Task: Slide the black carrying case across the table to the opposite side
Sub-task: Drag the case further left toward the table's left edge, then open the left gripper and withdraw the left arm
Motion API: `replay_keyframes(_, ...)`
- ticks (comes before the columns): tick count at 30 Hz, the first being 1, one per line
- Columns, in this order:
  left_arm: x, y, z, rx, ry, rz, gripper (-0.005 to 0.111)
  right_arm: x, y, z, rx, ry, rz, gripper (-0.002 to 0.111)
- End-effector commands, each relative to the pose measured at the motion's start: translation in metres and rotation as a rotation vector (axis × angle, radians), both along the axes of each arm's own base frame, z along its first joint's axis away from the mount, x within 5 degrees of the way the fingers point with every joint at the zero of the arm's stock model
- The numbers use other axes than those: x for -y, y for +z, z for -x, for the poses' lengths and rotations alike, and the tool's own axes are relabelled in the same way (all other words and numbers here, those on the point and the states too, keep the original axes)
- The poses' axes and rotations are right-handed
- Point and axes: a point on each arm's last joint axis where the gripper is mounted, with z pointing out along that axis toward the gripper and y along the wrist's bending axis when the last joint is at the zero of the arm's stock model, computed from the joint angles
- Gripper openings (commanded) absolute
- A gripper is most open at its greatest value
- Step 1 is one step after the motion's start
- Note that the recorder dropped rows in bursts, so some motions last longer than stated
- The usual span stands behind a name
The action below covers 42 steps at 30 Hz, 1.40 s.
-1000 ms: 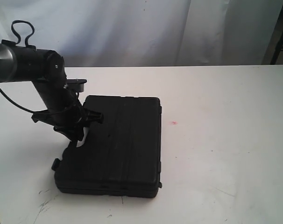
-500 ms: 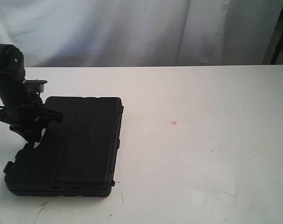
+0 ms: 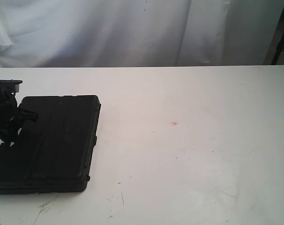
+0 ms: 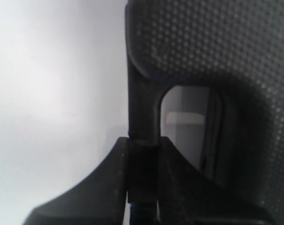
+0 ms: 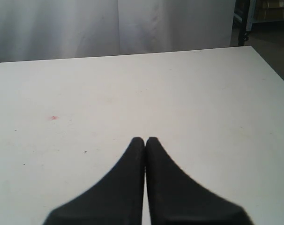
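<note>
The matte black case (image 3: 48, 140) lies flat on the white table (image 3: 189, 154) at the exterior view's left edge, its near-left corner cut off by the frame. My left gripper (image 3: 8, 136) stands at the case's left side, shut on the handle bar. In the left wrist view the fingers (image 4: 109, 183) pinch that thin bar (image 4: 143, 117) beside the cut-out opening (image 4: 189, 136), with the case's dotted surface (image 4: 212, 42) filling much of the picture. My right gripper (image 5: 145, 140) is shut and empty above bare table; it does not show in the exterior view.
A tiny red spot (image 3: 174, 123) marks the table right of the case. Dark scratches (image 3: 43, 206) lie near the front edge. A white curtain (image 3: 132, 28) hangs behind the table's far edge. A dark stand (image 3: 282, 42) is at the far right.
The left gripper has dragged the case steadily leftward across the table, from about the middle-left to the left edge of the exterior view. The arm is now mostly out of frame.
</note>
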Motion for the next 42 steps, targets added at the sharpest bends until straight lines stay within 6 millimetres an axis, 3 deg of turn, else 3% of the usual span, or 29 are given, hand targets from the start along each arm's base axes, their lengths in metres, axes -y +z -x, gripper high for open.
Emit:
replay_keyframes(1,0.002,0.008,-0.002,0.041,-0.047,0.025,0.000,0.001,-0.001,0.000,0.003,-0.006,0.011,0.000)
replay_keyframes(7,0.012,0.008,-0.002,0.044,0.008,0.139,0.000,0.001,-0.001,0.000,0.003,-0.006,0.011,0.000)
replay_keyframes(15,0.011,0.008,-0.001,0.033,0.005,0.133,0.002,0.001,-0.001,0.000,0.003,-0.006,0.011,0.000)
replay_keyframes(19,0.011,0.008,-0.001,0.032,0.001,0.127,0.018,0.001,-0.001,0.000,0.003,-0.006,0.011,0.000)
replay_keyframes(20,0.011,0.008,-0.001,0.032,0.001,0.127,0.031,0.001,-0.001,0.000,0.003,-0.006,0.011,0.000)
replay_keyframes(23,0.011,0.013,-0.001,0.045,0.000,0.126,0.047,0.001,-0.001,0.000,0.003,-0.006,0.011,0.000)
replay_keyframes(27,0.009,0.028,-0.002,0.106,-0.009,0.111,0.050,0.001,-0.001,0.000,0.003,-0.006,0.011,0.000)
replay_keyframes(31,0.009,0.055,0.001,0.178,-0.011,0.109,0.050,0.001,-0.001,0.000,0.003,-0.006,0.011,0.000)
replay_keyframes(33,0.010,0.078,0.007,0.222,0.029,0.117,0.041,0.001,-0.001,0.000,0.003,-0.006,0.011,0.000)
replay_keyframes(35,0.012,0.096,0.014,0.248,0.041,0.131,0.024,0.001,-0.001,0.000,0.003,-0.006,0.011,0.000)
replay_keyframes(36,0.012,0.111,0.020,0.278,0.040,0.135,0.006,0.001,-0.001,0.000,0.003,-0.006,0.011,0.000)
replay_keyframes(37,0.012,0.125,0.024,0.312,0.037,0.135,0.000,0.001,-0.001,0.000,0.003,-0.006,0.011,0.000)
replay_keyframes(41,0.019,0.187,0.051,0.509,0.057,0.220,0.000,0.001,-0.001,0.000,0.003,-0.006,0.011,0.000)
replay_keyframes(42,0.023,0.205,0.065,0.584,0.029,0.256,0.000,0.001,-0.001,0.000,0.003,-0.006,0.011,0.000)
